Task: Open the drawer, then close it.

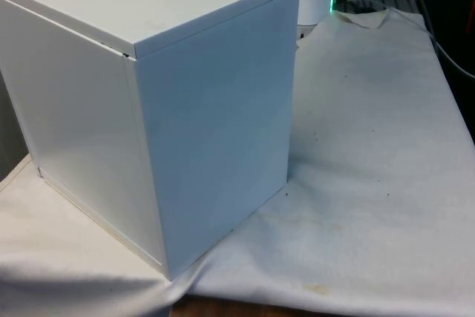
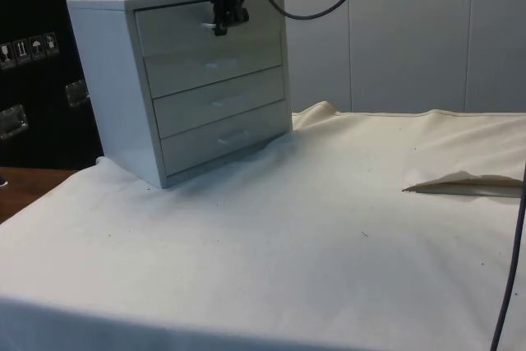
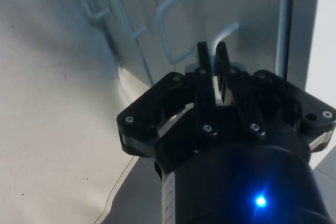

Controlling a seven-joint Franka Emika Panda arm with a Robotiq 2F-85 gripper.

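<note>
We see the white-clothed table [image 2: 329, 228] nearest, then the chest of drawers [image 2: 123, 96], all drawers flush. At its top drawer [image 2: 205, 29] our gripper [image 2: 220, 29] sits nearly closed around the handle [image 3: 223, 32]; a shallow bite could slip off when pulling.

The front view sits close behind the chest of drawers [image 1: 148, 109], the side view looks across the worktop [image 2: 288, 244] at its drawer fronts, which the wrist view shares, nearer.

White wall panels [image 2: 411, 30] behind table; dark cabinets [image 2: 33, 55] beside.
</note>
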